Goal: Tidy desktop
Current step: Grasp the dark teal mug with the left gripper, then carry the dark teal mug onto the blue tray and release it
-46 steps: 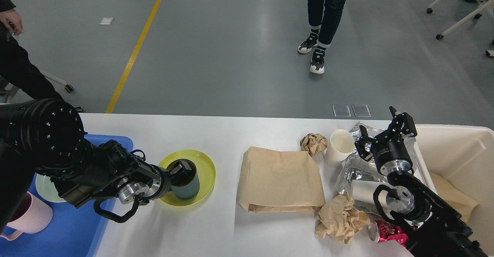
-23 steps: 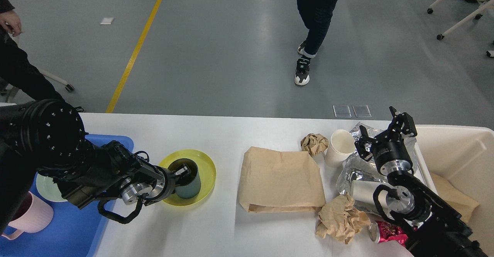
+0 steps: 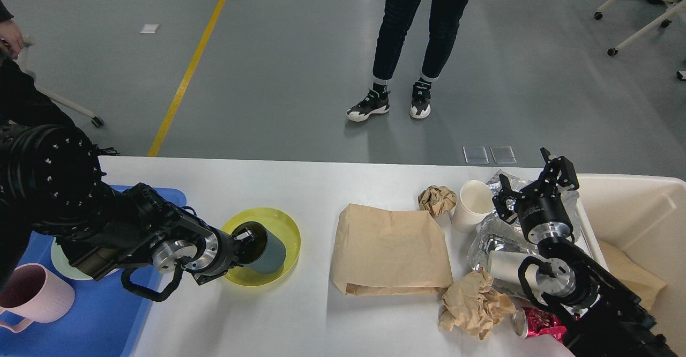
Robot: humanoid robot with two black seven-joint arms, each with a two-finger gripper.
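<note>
Cup point(image 3: 266, 248) tilted in left claw point(image 3: 247, 237) above desktop point(image 3: 321, 314)

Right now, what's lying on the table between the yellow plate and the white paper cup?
In the head view, a flat brown paper bag lies between the yellow plate and the white paper cup, with a crumpled paper ball beside the cup.

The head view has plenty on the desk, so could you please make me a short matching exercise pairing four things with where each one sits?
Things:
1. teal cup
2. pink mug
3. white paper cup
4. red can

Places:
A. in the blue tray
B. at the near edge, right of the crumpled brown paper
C. on the yellow plate
D. beside the small paper ball

Pairs: 1-C, 2-A, 3-D, 4-B
</note>
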